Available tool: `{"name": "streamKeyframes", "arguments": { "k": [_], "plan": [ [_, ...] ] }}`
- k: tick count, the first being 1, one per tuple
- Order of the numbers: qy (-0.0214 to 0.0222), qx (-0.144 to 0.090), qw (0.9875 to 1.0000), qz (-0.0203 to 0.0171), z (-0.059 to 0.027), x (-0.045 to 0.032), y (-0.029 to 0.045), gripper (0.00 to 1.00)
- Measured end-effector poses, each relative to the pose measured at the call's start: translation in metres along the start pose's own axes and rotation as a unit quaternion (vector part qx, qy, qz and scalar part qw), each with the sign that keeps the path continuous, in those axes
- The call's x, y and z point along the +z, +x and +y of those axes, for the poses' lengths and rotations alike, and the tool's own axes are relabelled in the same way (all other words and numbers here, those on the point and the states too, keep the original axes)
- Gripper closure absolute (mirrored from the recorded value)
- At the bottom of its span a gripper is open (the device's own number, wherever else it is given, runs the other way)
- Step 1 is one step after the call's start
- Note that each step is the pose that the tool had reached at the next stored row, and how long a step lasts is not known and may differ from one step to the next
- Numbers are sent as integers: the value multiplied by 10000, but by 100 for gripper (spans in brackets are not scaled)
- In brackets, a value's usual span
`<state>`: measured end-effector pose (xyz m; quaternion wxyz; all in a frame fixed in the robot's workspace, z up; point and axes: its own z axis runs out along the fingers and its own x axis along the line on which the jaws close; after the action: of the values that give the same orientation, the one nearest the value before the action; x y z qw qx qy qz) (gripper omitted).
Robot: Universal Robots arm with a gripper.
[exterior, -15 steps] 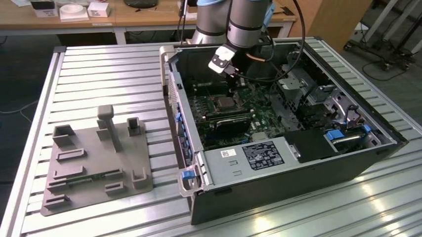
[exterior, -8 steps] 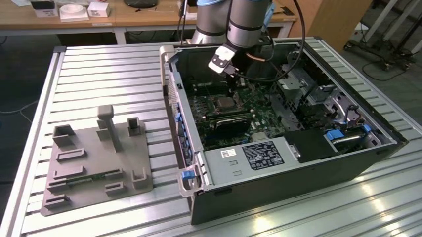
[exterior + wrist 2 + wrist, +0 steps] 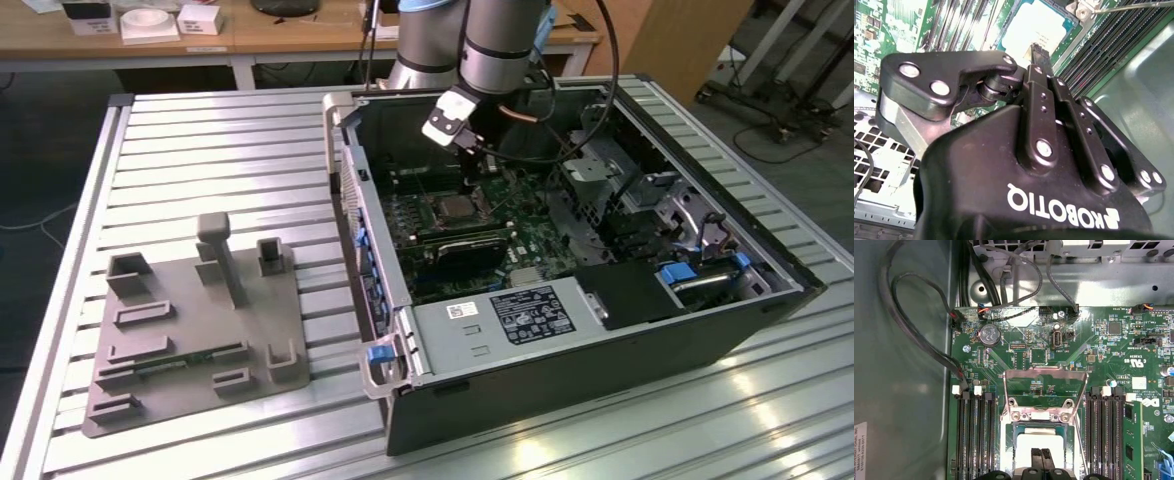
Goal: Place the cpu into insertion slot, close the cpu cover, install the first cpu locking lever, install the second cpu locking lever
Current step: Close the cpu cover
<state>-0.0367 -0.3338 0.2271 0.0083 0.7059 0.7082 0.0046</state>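
The black two-finger gripper [image 3: 1041, 458] has its fingers pressed together, gripping nothing, tips right over the small flat silver-grey square cpu [image 3: 1041, 441] — touching or not, I can't tell. The chip lies face up in the dark silver-rimmed insertion slot [image 3: 1015, 440], at six o'clock from the grey arm [image 3: 501, 40] in the exterior view. Being square it has no long axis, and its edges run along the black memory slots [image 3: 976, 440]. The thin silvery frame-shaped cpu cover [image 3: 1046, 371] is swung open — any push should be light and straight down.

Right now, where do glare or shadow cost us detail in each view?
In both wrist views glare washes the cpu top white; in the exterior view reflections streak the table, while the computer case interior sits in shade.
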Motion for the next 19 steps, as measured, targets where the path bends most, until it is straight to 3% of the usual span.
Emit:
{"name": "streamKeyframes", "arguments": {
  "k": [11,19],
  "plan": [
    [1,0,10000,-1,32,1,0,90],
    [0,0,10000,-1,34,-76,-1,90]
  ]
}}
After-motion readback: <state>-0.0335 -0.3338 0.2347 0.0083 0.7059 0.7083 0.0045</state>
